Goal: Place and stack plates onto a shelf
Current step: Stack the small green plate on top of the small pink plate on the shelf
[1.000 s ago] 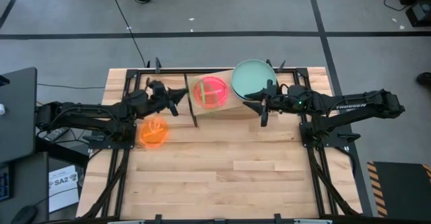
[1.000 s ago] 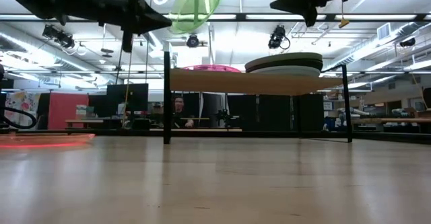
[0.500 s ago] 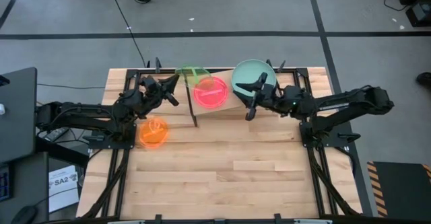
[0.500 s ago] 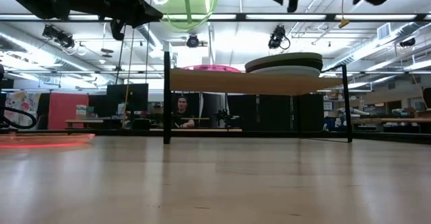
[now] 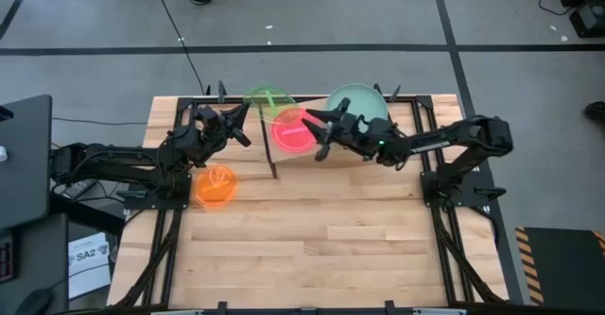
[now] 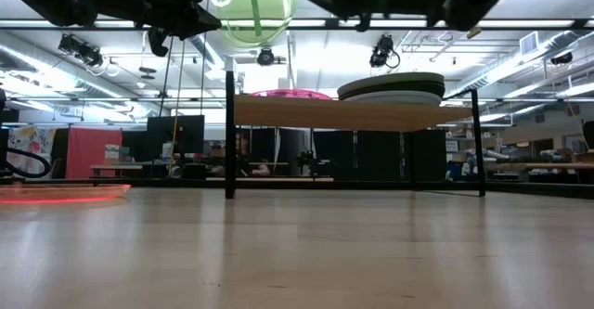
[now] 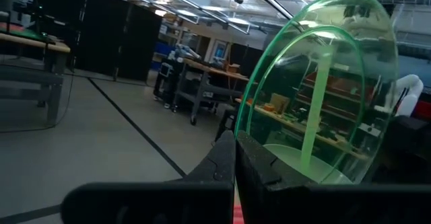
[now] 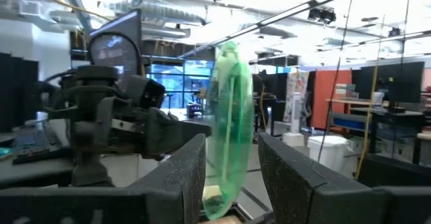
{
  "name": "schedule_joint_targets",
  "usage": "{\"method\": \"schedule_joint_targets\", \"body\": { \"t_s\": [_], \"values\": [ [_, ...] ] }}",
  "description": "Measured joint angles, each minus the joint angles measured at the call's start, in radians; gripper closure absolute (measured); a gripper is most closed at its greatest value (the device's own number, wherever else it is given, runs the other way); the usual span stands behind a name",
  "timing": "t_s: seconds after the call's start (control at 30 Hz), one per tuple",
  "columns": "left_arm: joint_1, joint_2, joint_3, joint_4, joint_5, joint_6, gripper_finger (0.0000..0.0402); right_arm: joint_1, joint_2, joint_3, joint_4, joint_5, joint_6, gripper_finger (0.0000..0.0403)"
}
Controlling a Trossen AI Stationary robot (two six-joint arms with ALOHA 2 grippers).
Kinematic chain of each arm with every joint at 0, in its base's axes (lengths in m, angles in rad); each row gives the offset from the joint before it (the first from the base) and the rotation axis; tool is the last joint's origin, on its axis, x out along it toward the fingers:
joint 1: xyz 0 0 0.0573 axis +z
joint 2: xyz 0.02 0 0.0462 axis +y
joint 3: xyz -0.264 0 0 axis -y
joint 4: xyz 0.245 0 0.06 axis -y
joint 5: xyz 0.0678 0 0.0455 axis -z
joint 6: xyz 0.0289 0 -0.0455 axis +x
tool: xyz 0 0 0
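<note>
A translucent neon-green plate (image 5: 267, 100) hangs in the air over the shelf's far left corner, held by my left gripper (image 5: 243, 126), which is shut on it. It shows high up in the low view (image 6: 255, 3). My right gripper (image 5: 319, 135) is open above the shelf (image 5: 312, 156), over the pink plate (image 5: 295, 131) that lies flat on the board. Its fingers point at the green plate, seen edge-on (image 8: 232, 130), and stay apart from it. A stack topped by a mint-green plate (image 5: 359, 105) rests on the shelf's right half. An orange plate (image 5: 216, 186) lies on the table. My left gripper pinches the neon-green plate by its rim (image 7: 273, 167) between the two fingers (image 7: 222, 160). It comes from the table's left, about level. The plate is lifted clear of shelf and table and stands tilted, close to upright, beyond the fingertips.
The shelf board (image 6: 334, 114) stands on thin black legs (image 6: 229, 133) at the table's far middle. Black frame rails run along the far edge of the table (image 5: 331, 249). A wide stretch of slatted wood lies in front of the shelf. A dark monitor (image 5: 24, 154) stands off the left side.
My right gripper has swung toward the table's left, from beside the mint-green stack to above the pink plate, staying open. My left gripper has drawn the green plate from over the pink plate toward the shelf's far left corner, and the plate has tipped more upright.
</note>
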Motion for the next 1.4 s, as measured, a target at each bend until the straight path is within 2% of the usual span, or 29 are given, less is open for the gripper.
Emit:
{"method": "schedule_joint_targets", "body": {
  "t_s": [0.2, 0.5, 1.4],
  "values": [
    [0.0, 0.0, 0.0, -0.001, 0.0, 0.0, 0.0398, 0.0, 0.102, 0.11, 0.002, 0.104, -0.048, 0.0259],
    [0.0, 0.0, 0.0, -0.007, 0.0, 0.0, 0.0398, 0.0, 0.173, 0.196, -0.007, 0.182, -0.052, 0.027],
    [0.0, 0.0, 0.0, -0.023, -0.009, 0.0, 0.0397, 0.0, 0.163, 0.198, -0.006, 0.216, -0.052, 0.0396]
  ]
}}
